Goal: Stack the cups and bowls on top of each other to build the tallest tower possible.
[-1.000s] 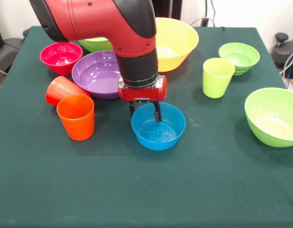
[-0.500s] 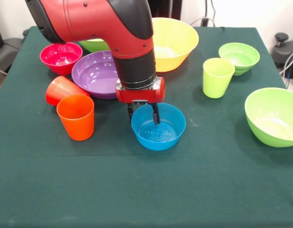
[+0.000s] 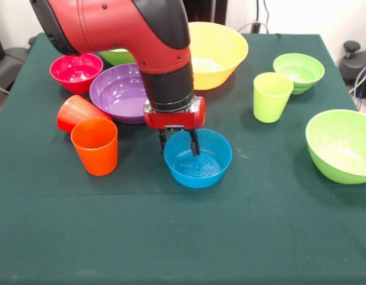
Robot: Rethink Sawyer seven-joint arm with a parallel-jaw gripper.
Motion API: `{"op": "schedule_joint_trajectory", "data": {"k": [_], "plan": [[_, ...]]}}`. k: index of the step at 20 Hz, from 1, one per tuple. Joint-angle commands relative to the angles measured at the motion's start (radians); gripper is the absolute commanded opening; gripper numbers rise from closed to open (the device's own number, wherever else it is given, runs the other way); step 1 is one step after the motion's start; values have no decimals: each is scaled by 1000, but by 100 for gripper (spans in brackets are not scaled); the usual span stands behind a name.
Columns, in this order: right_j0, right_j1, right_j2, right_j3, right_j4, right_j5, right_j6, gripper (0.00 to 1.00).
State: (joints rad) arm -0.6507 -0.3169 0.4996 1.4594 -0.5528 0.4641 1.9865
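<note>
The blue bowl (image 3: 198, 158) sits right side up near the middle of the green table (image 3: 183, 237). The gripper (image 3: 179, 141) is at the bowl's left rim, toward the back. One black finger (image 3: 195, 142) is inside the bowl and the other is just outside it, so the rim is between them. I cannot tell if they are squeezing the rim or are only around it. The big red and black arm (image 3: 141, 41) comes down from above.

Just left of the blue bowl stands the orange cup (image 3: 95, 145), open end up. The red cup (image 3: 76, 111) lies on its side, touching the orange cup from behind. Behind them is the wide purple bowl (image 3: 117, 92), and the small magenta bowl (image 3: 76, 71) is beside it at the far left. A green bowl (image 3: 119, 56) peeks out behind the purple one, mostly hidden by the arm. The big yellow bowl (image 3: 218, 53) is at the back.

On the right, the lime green cup (image 3: 272, 96) stands up, near a small green bowl (image 3: 298, 72). A bigger green bowl (image 3: 342, 145) sits at the right edge.
</note>
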Motion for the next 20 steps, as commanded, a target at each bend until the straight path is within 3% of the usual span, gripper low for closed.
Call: {"op": "schedule_joint_trajectory", "data": {"k": [1, 6, 7, 20], "plan": [[15, 125, -38, -124, -150, -38, -166, 100], [34, 118, -60, -129, -149, -38, -133, 100], [38, 116, -65, -129, -149, -42, -126, 0], [31, 115, -61, -123, -135, -40, -115, 0]]}}
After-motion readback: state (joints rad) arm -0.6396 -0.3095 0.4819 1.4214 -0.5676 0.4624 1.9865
